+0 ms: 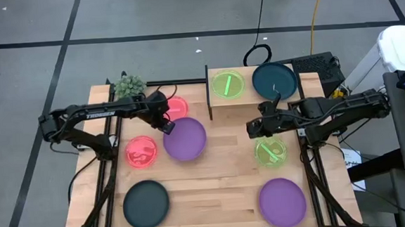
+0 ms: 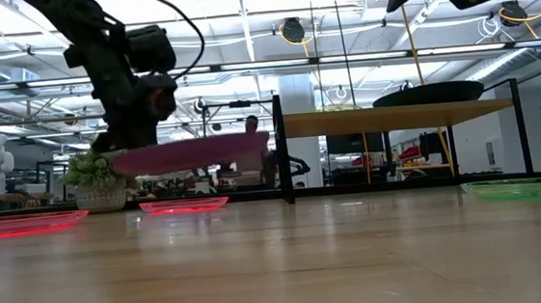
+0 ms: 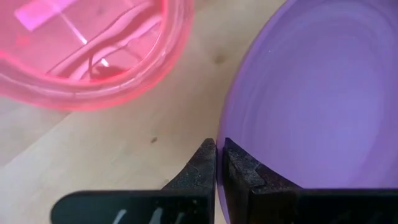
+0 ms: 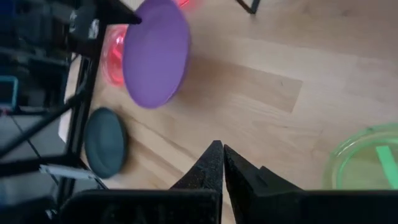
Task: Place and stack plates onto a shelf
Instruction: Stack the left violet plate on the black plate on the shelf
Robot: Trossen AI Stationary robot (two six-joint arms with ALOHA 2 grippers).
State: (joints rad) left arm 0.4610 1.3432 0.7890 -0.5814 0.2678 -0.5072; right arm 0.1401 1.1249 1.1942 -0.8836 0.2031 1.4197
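Rim contact stays hidden from you overhead, yet your left gripper (image 3: pixel 216 163) pinches the edge of a purple plate (image 1: pixel 185 138), lifted level off the tabletop (image 1: pixel 227 175). Your right gripper (image 1: pixel 251 129) hangs empty, fingers together, before the shelf (image 1: pixel 220 107), which holds a green plate (image 1: pixel 227 84) and a teal plate (image 1: pixel 274 80). Ceiling lights fill the room behind.

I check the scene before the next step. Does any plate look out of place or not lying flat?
One does: the purple plate hangs above the table, pinched at its rim by the left gripper. The others lie flat: two on the shelf, the rest on the table. The right gripper is shut and empty.
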